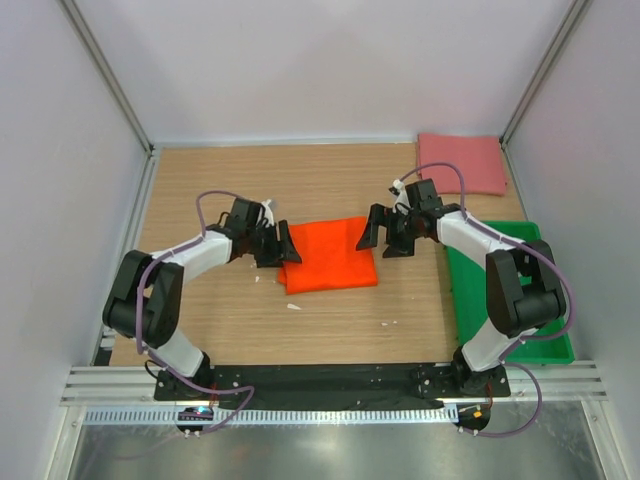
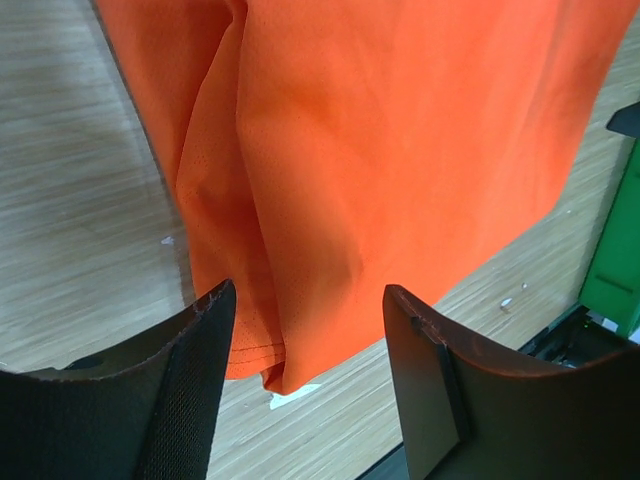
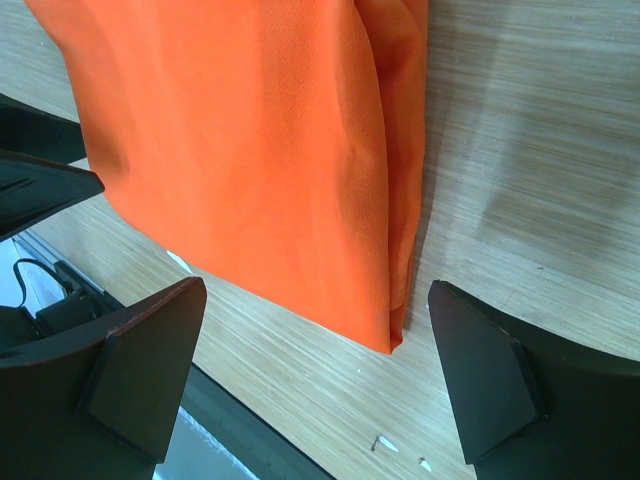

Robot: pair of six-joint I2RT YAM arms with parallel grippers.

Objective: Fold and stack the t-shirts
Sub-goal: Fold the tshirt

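Observation:
The bright orange t-shirt (image 1: 328, 255) lies folded into a rectangle in the middle of the table. My left gripper (image 1: 282, 245) is open and empty at its left edge. In the left wrist view the gripper (image 2: 305, 330) straddles the shirt's near corner (image 2: 400, 150). My right gripper (image 1: 378, 232) is open and empty at the shirt's right edge. In the right wrist view the gripper (image 3: 315, 330) frames the shirt's folded corner (image 3: 250, 150). The dull pink-red t-shirt (image 1: 461, 163) lies folded flat at the back right corner, apart from both grippers.
A green plastic tray (image 1: 470, 300) stands at the right edge, beside the right arm; its rim shows in the left wrist view (image 2: 615, 260). Small white scraps (image 1: 293, 306) lie on the wood in front of the orange shirt. Walls enclose the table.

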